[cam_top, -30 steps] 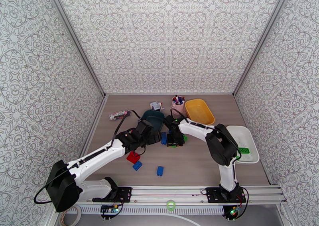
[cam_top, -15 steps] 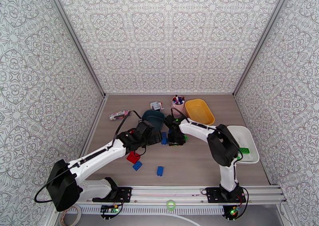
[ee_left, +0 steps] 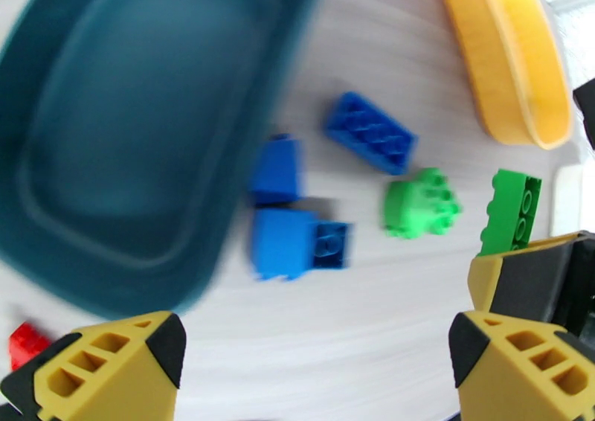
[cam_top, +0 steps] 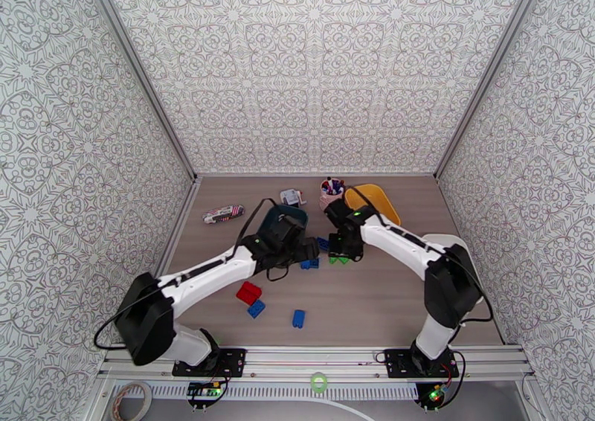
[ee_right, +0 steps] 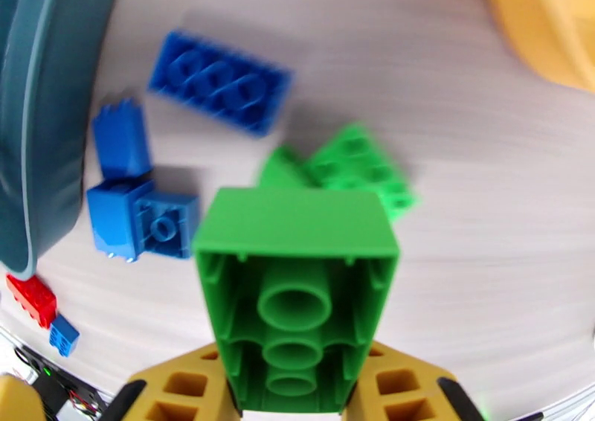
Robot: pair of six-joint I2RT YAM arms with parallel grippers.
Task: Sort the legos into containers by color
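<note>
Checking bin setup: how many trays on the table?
3: dark teal tray at centre; yellow tray back right; white tray far right, partly behind the right arm. None seem hidden.

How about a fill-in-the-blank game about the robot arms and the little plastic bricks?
1. The right gripper is shut on a ____ studded plastic brick.
2. The left gripper has its jaws ____, holding nothing.
3. The long blue studded brick lies between the dark teal plastic tray and the ____ plastic tray.
Missing words: green; open; yellow.
</note>
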